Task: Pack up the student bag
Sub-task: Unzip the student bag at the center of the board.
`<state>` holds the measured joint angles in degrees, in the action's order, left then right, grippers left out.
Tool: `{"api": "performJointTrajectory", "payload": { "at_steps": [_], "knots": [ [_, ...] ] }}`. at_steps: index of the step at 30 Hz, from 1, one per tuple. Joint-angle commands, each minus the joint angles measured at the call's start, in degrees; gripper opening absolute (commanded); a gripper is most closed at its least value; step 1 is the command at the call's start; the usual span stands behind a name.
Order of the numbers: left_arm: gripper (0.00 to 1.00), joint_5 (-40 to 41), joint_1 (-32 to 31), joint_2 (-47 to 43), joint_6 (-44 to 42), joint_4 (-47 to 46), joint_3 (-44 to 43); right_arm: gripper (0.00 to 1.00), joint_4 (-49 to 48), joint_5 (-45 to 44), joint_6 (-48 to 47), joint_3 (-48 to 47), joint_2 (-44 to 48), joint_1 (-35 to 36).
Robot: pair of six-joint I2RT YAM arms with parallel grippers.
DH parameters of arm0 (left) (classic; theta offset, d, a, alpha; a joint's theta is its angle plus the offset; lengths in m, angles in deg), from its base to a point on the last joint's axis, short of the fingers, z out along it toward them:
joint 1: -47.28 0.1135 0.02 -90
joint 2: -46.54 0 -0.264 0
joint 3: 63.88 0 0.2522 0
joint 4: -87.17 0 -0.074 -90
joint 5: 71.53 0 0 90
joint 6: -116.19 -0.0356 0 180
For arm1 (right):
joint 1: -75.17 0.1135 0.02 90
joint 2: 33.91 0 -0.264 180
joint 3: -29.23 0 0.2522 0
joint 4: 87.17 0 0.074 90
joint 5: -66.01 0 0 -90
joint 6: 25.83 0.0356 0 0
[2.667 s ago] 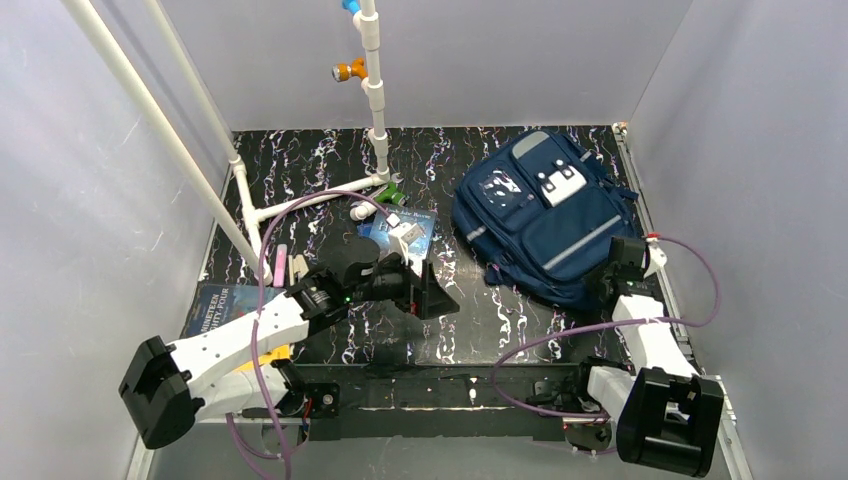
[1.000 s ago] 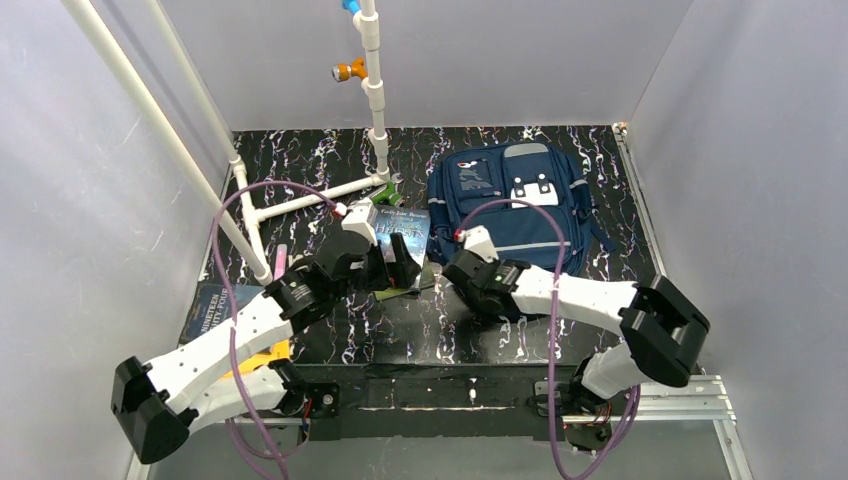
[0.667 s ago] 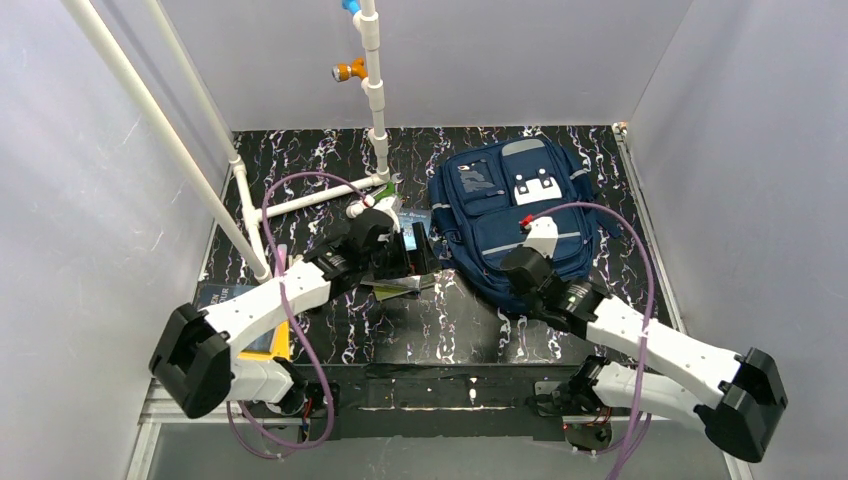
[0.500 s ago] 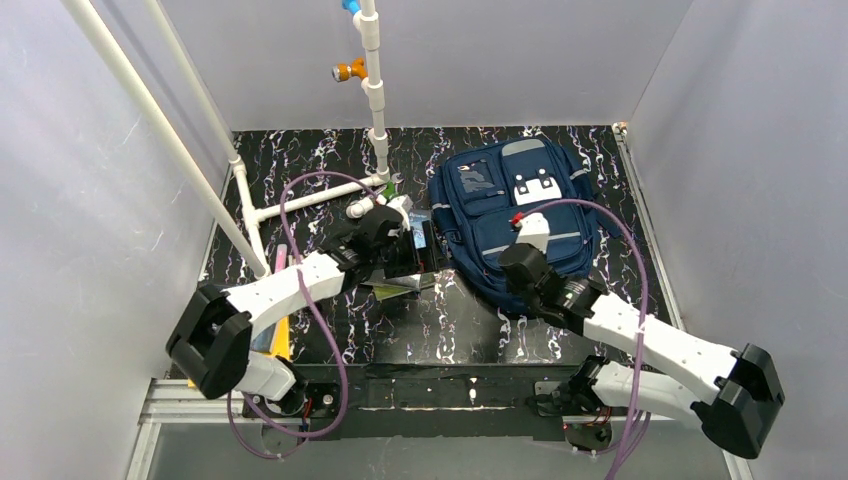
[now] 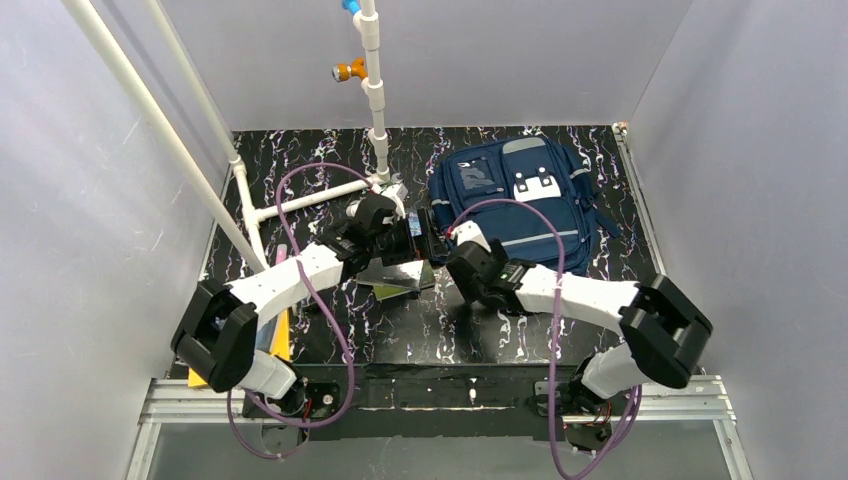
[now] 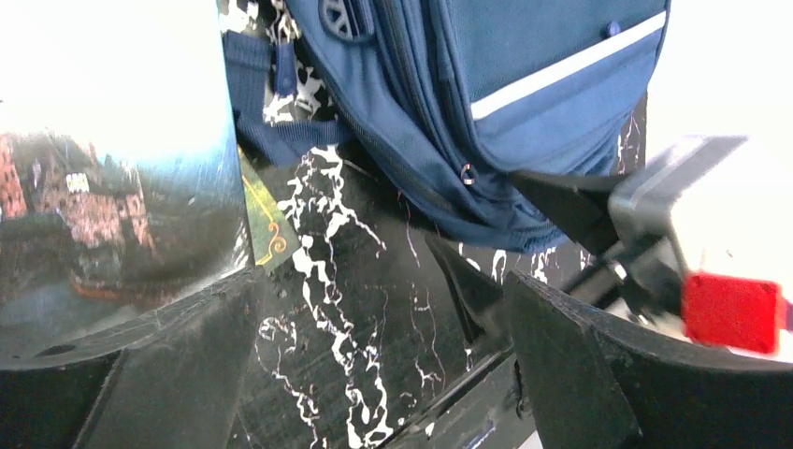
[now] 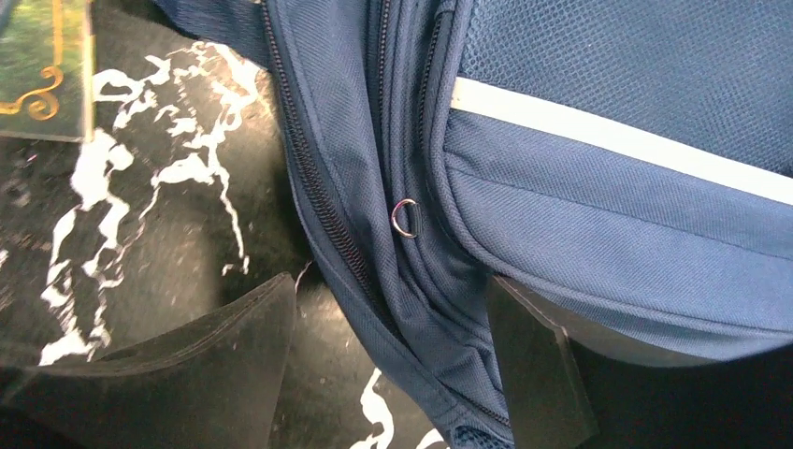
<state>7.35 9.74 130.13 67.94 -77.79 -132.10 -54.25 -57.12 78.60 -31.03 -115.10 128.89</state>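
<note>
The student bag [image 5: 520, 205], navy blue with a pale strip, lies flat at the back right of the table. My right gripper [image 5: 460, 272] is at its near-left edge. In the right wrist view its jaws [image 7: 393, 374] stand apart on either side of the bag's zip seam [image 7: 374, 271], just below a small metal ring [image 7: 406, 218]; they hold nothing. My left gripper [image 5: 418, 238] is open just left of the bag, above a picture-cover book [image 6: 103, 206]. Between its fingers [image 6: 374, 374] I see bare table, the bag's lower edge and the edge of a green book.
A small stack of books [image 5: 397, 275] lies under the left gripper, a green cover lowest. A white pipe frame [image 5: 300, 200] stands at the back left. A yellow item [image 5: 280, 340] lies beside the left arm. Grey walls close in on three sides.
The right gripper has opened from shut and swung left along the bag's near edge. The left gripper has moved farther back over the books, staying open.
</note>
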Motion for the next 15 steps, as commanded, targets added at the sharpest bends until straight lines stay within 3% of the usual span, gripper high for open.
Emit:
{"api": "performJointTrajectory", "payload": {
  "at_steps": [1,2,3,4,5,11,15],
  "knots": [
    [0.98,-0.2,0.0,-6.0,0.5,-0.4,4.5,0.77,-4.9,-17.4,0.7,-1.7,-5.6,1.3],
    [0.98,0.7,0.1,-6.6,0.6,-0.2,5.3,0.68,-5.0,-20.0,2.2,-1.5,-6.4,1.3],
    [0.98,1.5,0.0,-7.1,0.6,0.4,5.7,0.48,-5.9,-21.3,2.4,-1.1,-6.6,1.3],
    [0.98,1.8,0.1,-7.4,0.4,0.7,5.8,0.21,-6.6,-21.4,2.1,-0.9,-5.8,1.3],
    [0.98,1.7,0.1,-7.4,0.2,1.0,5.7,0.01,-7.1,-21.1,2.0,-0.8,-4.5,1.3],
    [0.98,-4.1,1.7,-4.6,1.7,-3.6,4.0,0.01,-13.3,-10.4,-1.5,2.7,8.8,1.1],
    [0.99,-7.0,3.2,-0.8,2.2,-5.8,1.1,0.01,-7.8,-6.5,-0.2,0.8,12.4,0.6]
  ]
}}
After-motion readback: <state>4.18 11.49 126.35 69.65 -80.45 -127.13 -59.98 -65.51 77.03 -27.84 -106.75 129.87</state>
